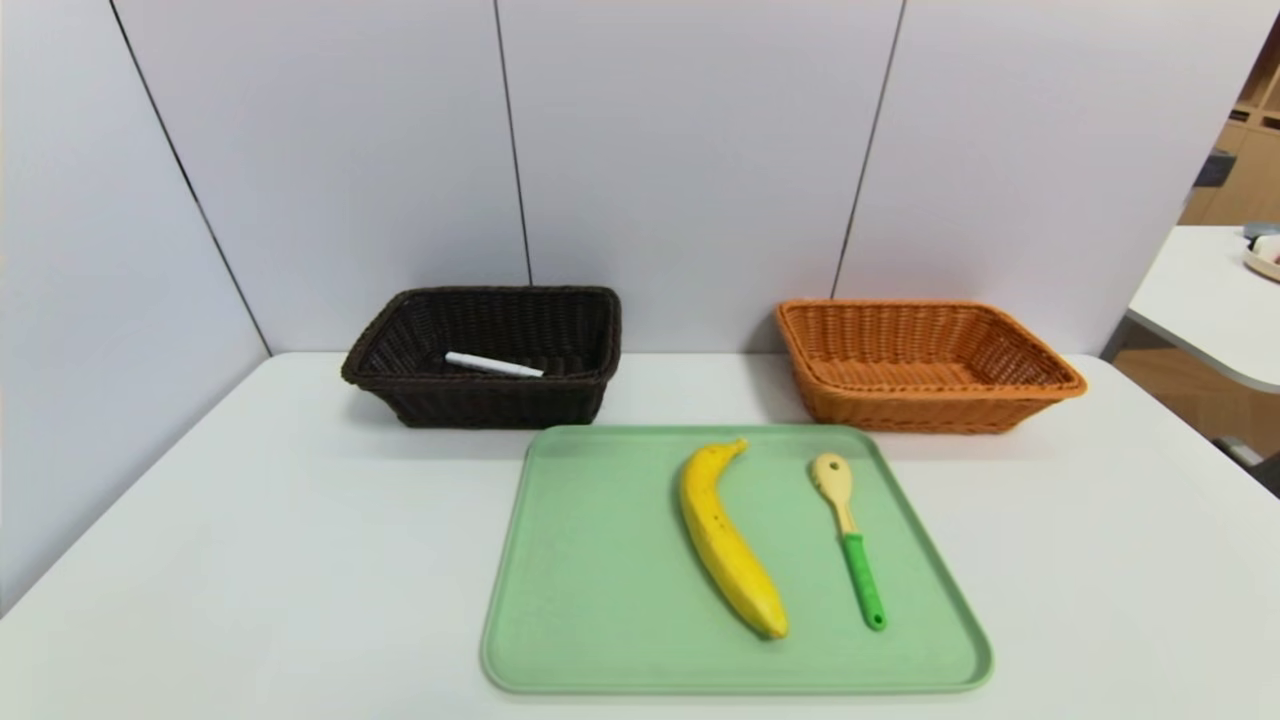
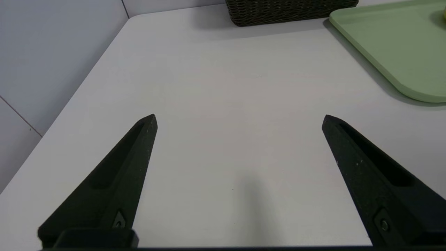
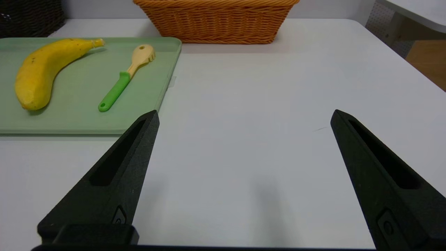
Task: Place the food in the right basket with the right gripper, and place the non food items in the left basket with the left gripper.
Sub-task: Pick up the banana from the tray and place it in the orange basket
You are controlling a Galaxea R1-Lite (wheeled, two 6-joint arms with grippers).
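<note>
Tray point(image 1: 600, 580): pale green, lying flat mid-table
Table point(image 1: 250, 560): white
Wall panels point(image 1: 680, 150): grey, far side
Second table point(image 1: 1200, 300): far right

Smooth white rectangular worktop point(image 1: 250, 560) set in a corner of pale grey wall panels point(image 1: 680, 150) with dark seams. Second white rounded table point(image 1: 1210, 300) stands at right, wooden shelving point(image 1: 1245, 160) beyond.

Left gripper point(image 2: 239, 118): fingers spread wide, bottom. White table point(image 2: 223, 104). Dark basket point(image 2: 289, 10) top centre; green tray point(image 2: 393, 52) upper right.
</note>
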